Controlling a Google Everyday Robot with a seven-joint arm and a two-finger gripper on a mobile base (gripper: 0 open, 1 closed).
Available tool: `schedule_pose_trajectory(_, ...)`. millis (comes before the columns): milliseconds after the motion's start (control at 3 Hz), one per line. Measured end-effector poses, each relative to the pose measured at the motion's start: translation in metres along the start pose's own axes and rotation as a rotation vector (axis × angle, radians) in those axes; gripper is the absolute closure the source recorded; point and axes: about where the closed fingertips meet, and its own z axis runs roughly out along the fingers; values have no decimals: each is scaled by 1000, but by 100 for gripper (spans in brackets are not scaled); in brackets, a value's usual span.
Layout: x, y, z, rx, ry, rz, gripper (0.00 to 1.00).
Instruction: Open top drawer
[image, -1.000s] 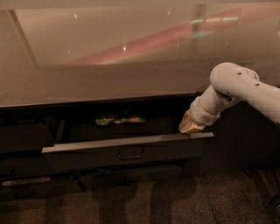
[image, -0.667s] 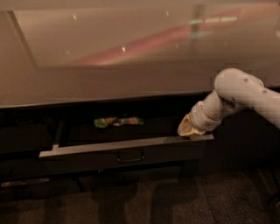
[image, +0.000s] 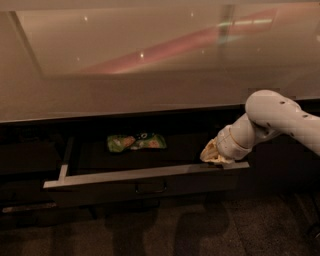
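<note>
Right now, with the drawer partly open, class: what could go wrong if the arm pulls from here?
1. The gripper sits at the right end of the drawer rim, not at the central handle; an off-centre pull may skew the drawer or slip off.
2. The loose green packet inside may slide.

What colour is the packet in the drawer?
The packet is mostly green (camera view); the gripper is at the right end of the drawer.

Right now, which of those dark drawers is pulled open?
The top drawer, directly under the counter, gripper at its rim's right end; a green packet lies inside.
</note>
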Motion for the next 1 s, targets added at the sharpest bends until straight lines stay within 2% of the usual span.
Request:
schedule_pose_trajectory(333,0,-1,-1,0,0,0,100)
schedule_pose_trajectory(667,2,33,21,-14,-62,7,100)
schedule_pose_trajectory(1000,2,34,21,-14,-62,7,100)
